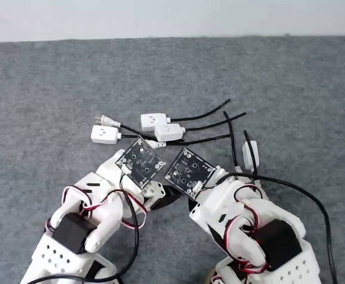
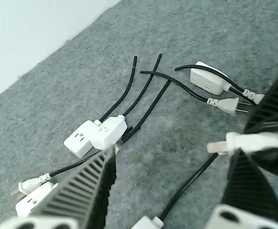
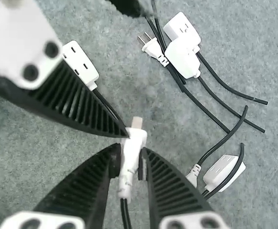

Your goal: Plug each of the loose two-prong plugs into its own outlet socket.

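My right claw (image 3: 130, 151) grips a plug (image 3: 131, 138), prongs forward. A socket (image 3: 79, 62) lies ahead, slightly off their line. My left claw (image 2: 173, 155) hangs released.

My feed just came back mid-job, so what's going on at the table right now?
The right gripper is shut on one white two-prong plug, prongs pointing away and not in any socket. The left gripper is open and holds nothing, close beside that plug. Farther out on the grey mat, a pair of sockets lies side by side, with a loose plug next to them, not plugged in.
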Robot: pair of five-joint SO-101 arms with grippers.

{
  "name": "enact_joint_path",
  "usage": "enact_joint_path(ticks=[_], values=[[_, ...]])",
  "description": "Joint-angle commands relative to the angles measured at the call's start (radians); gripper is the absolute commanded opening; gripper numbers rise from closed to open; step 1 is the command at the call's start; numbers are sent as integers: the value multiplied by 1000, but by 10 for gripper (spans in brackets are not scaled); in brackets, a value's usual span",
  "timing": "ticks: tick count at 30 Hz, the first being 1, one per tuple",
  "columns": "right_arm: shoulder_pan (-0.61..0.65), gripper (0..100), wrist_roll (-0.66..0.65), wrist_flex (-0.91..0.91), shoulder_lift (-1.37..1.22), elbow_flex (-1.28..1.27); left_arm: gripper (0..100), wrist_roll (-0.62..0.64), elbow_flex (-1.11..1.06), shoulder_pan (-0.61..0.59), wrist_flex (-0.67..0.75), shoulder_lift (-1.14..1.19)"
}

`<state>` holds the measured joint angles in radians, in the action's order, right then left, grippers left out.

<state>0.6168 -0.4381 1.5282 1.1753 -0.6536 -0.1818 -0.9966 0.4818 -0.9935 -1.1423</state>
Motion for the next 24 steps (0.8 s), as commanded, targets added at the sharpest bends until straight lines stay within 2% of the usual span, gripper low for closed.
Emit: enact_joint_path(ticks=[1, 18, 24], values=[[24, 9, 14, 5, 10, 58, 350, -12, -33, 5, 58, 20], [18, 9, 14, 7, 10, 52, 350, -11, -77, 5, 80, 20], [-137, 9, 14, -8, 1, 17, 350, -12, -82, -8, 78, 20]])
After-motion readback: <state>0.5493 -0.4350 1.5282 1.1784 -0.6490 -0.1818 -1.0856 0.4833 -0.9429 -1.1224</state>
